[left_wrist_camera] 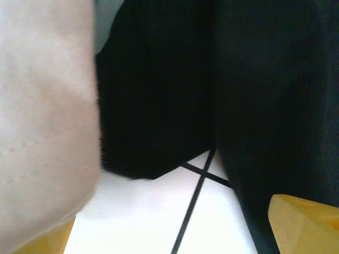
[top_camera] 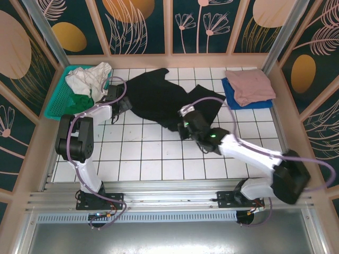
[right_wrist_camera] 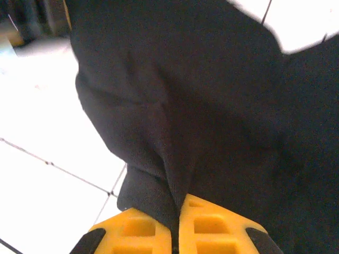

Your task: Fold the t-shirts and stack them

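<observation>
Landmark: teal mesh basket [top_camera: 57, 98] at the far left corner of the white tiled table [top_camera: 159, 159], holding a white cloth [top_camera: 96, 76] and a green cloth [top_camera: 82, 101].
Black t-shirt [top_camera: 159, 98]: spread out rumpled on the tiles, just right of the basket.
Pink t-shirt [top_camera: 249, 84]: folded, well apart to the right of the basket, lying on the blue t-shirt [top_camera: 231, 94].
Left gripper [top_camera: 124, 104]: between the basket and the black t-shirt's left edge; in the wrist view its yellow fingers [left_wrist_camera: 304, 222] stand wide, released, with black cloth ahead and a pale blur on the left that I cannot identify.
Right gripper [right_wrist_camera: 180, 225]: further right of the basket, at the black t-shirt's near edge, clenched on a pinched fold of the black cloth.
</observation>
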